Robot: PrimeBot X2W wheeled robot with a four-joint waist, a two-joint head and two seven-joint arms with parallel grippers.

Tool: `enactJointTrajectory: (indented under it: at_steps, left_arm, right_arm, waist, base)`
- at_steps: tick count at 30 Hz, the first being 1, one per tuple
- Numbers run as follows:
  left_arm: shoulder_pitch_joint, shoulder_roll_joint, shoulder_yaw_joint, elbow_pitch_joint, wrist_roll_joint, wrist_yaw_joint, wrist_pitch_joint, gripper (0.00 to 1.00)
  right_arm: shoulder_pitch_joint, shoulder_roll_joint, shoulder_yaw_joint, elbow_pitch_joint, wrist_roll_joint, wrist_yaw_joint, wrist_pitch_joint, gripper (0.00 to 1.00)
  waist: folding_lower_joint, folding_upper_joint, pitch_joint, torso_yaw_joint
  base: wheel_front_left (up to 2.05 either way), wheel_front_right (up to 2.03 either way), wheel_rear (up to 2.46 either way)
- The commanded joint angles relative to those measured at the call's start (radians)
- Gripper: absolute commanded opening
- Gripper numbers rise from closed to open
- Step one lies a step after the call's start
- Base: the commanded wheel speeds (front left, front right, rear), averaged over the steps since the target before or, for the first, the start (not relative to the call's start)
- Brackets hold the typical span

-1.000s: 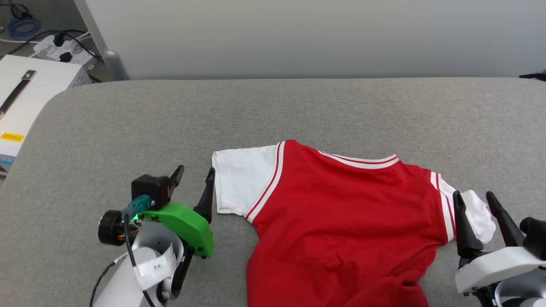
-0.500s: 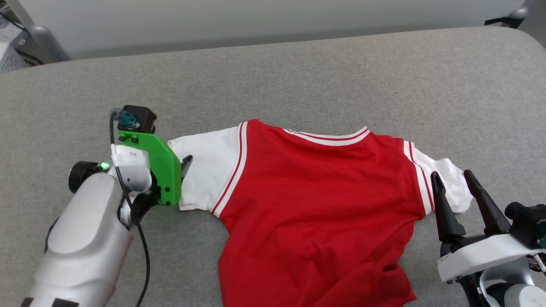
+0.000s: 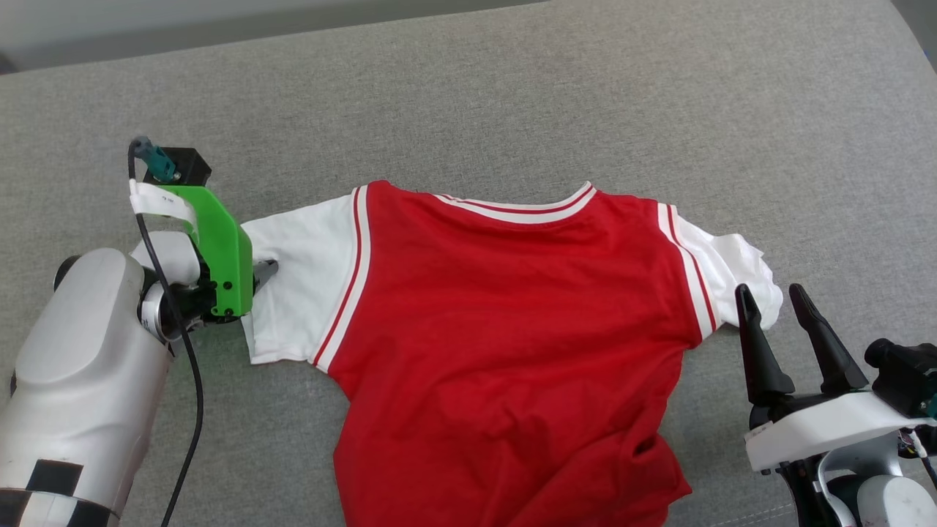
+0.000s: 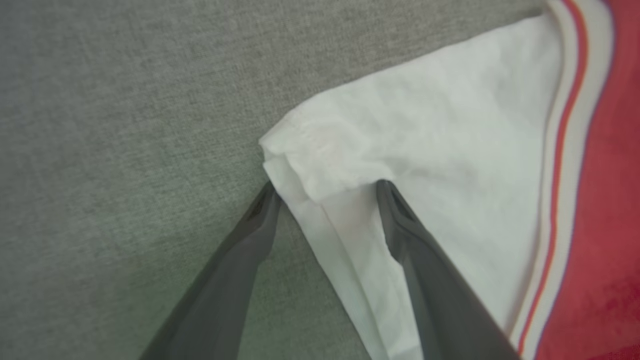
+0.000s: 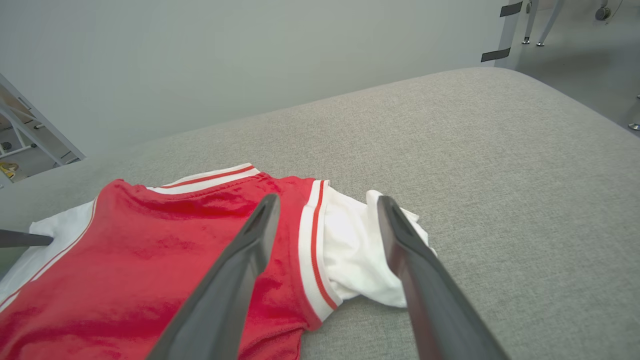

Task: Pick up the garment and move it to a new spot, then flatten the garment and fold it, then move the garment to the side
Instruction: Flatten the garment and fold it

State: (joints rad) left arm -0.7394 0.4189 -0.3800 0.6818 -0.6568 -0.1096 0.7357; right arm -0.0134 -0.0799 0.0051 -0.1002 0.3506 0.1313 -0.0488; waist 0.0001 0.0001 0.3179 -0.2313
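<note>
The garment (image 3: 505, 322) lies spread on the grey cushion, red body up, with white sleeves and a red-white striped collar. My left gripper (image 3: 258, 272) is at its left sleeve (image 3: 300, 278), mostly hidden under the green wrist mount. In the left wrist view that gripper (image 4: 326, 186) is open, with the sleeve's folded hem corner (image 4: 320, 165) between its fingertips. My right gripper (image 3: 768, 293) stands open just in front of the crumpled right sleeve (image 3: 739, 271). From the right wrist, its fingers (image 5: 327, 199) frame that sleeve (image 5: 365, 250) without touching it.
The grey upholstered surface (image 3: 512, 95) stretches far beyond the garment. Its rounded right edge (image 5: 575, 100) drops to the floor, where table legs stand (image 5: 505, 30). A pale wall (image 5: 250, 50) runs behind the cushion.
The head camera has tilted down and turned. My left arm has swung over and brought its fingers onto the left sleeve's edge. The right gripper has stayed open near the right sleeve.
</note>
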Motion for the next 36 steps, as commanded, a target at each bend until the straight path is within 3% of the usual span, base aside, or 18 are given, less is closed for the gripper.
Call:
enactJointTrajectory:
  at_steps: [1,2,3,4,14,19,23,29,36]
  left_arm:
    - [0.041,-0.025,-0.025,0.042,-0.013,-0.006,0.030,1.00]
    - [0.046,-0.034,-0.032,0.049,-0.022,-0.008,0.044,0.61]
    - [0.050,-0.040,-0.038,0.049,-0.025,-0.010,0.048,0.41]
    - [0.054,-0.047,-0.044,0.048,-0.029,-0.012,0.042,0.00]
    - [0.073,-0.061,-0.058,0.029,-0.001,-0.012,-0.133,0.00]
    - [0.087,-0.056,-0.043,-0.021,0.017,0.005,-0.255,0.00]
    - [0.100,-0.058,-0.040,-0.083,0.021,0.013,-0.294,0.00]
    - [0.120,-0.062,-0.061,-0.201,0.038,0.031,-0.297,0.00]
    - [0.125,-0.054,-0.070,-0.312,0.046,0.048,-0.285,0.00]
  right_arm:
    - [-0.019,-0.002,-0.002,0.006,0.009,-0.001,-0.009,1.00]
    - [-0.020,-0.003,-0.004,0.010,0.011,-0.001,-0.009,1.00]
    - [-0.021,-0.003,-0.006,0.013,0.014,-0.001,-0.008,1.00]
    - [-0.022,-0.003,-0.008,0.016,0.017,-0.001,-0.007,1.00]
    - [-0.036,-0.030,-0.081,0.063,0.064,-0.001,0.043,1.00]
    - [-0.068,-0.095,-0.153,0.152,0.145,-0.001,0.168,1.00]
    - [-0.115,-0.176,-0.191,0.253,0.196,-0.001,0.301,1.00]
    - [-0.210,-0.280,-0.120,0.345,0.249,-0.001,0.479,1.00]
    - [-0.318,-0.357,0.019,0.433,0.282,-0.001,0.648,1.00]
  waist:
    - [-0.0001,-0.0001,0.012,-0.008]
    - [-0.0001,-0.0001,0.014,-0.007]
    - [-0.0001,-0.0001,0.015,-0.005]
    - [-0.0001,-0.0001,0.016,-0.003]
    - [-0.0001,-0.0001,-0.033,0.034]
    - [-0.0001,-0.0001,-0.074,0.066]
    - [-0.0001,-0.0001,-0.097,0.099]
    - [-0.0001,-0.0001,-0.106,0.146]
    - [-0.0001,-0.0001,-0.074,0.185]
  base:
    - [0.00,0.00,0.00]
    - [0.00,0.00,0.00]
    - [0.00,0.00,0.00]
    - [0.00,0.00,0.00]
    - [0.00,0.00,0.00]
    - [0.00,0.00,0.00]
    - [0.00,0.00,0.00]
    - [0.00,0.00,0.00]
    - [0.00,0.00,0.00]
